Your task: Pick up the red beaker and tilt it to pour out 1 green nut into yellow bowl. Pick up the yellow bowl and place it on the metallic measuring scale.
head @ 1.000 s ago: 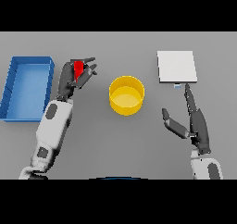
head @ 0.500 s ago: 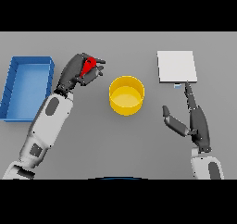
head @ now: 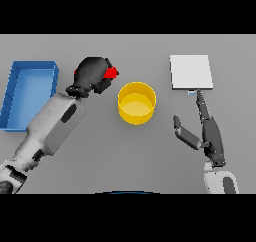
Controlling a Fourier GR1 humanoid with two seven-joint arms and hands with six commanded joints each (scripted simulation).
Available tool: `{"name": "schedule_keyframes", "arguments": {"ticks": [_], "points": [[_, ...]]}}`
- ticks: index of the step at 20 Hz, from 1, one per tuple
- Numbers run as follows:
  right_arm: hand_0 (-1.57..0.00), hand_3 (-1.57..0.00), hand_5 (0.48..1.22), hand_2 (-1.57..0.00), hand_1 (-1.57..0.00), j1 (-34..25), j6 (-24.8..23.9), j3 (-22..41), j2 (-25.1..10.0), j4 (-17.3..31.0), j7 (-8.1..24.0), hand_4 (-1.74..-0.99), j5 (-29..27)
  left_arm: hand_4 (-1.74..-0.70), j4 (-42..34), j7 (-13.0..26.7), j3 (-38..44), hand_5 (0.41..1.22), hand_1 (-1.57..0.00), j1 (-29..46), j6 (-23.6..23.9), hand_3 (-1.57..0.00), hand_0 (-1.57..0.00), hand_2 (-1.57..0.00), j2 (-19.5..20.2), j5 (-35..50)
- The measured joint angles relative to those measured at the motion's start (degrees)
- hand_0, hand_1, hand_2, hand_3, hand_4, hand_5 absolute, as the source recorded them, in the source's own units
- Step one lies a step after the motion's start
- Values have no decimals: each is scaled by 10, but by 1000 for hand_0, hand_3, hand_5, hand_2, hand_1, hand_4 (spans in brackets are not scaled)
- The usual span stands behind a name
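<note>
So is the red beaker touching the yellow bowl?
Apart. The head view shows grey table between the beaker, held in the left hand, and the bowl.

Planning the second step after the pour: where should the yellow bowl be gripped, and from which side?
Grip the yellow bowl at its rim on the right side, coming in with the open right hand. It stands upright with an open top and a thin round wall, so a pinch over the rim likely suits. The left hand holds the red beaker.
</note>
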Motion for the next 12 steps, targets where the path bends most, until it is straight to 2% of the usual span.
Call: {"name": "schedule_keyframes", "arguments": {"ticks": [3,5,6,8,10,12], "points": [[1,1,704,1,1,-3,1,1,1,1,10,-1274,0,-1740,13,6,-45,1190,-1571,-30,-21,-1570,-1571,-1571,14,-45],[1,1,705,1,1,-1,-2,-2,-3,0,2,-1284,3,-1649,31,1,-67,1201,-1571,-53,-29,-1571,-1571,-1571,20,-70],[1,1,702,1,1,-1,-1,-4,-1,3,-2,-1283,-4,-1666,34,-10,-79,1205,-1571,-63,-42,-1571,-1571,-1571,30,-80],[1,1,690,1,1,-1,3,-5,3,7,-8,-1287,-11,-1687,37,-14,-110,1211,-1571,-86,-75,-1391,-1571,-1571,35,-101],[1,1,678,1,1,6,1,-7,9,10,-13,-1292,-17,-1701,48,-23,-138,1215,-1571,-114,-110,-1277,-1571,-1571,36,-118],[1,1,664,1,1,-1,-3,-7,14,9,-10,-1295,-18,-1713,61,-44,-171,1217,-1571,-137,-122,-1383,-1571,-1571,31,-141]]}}
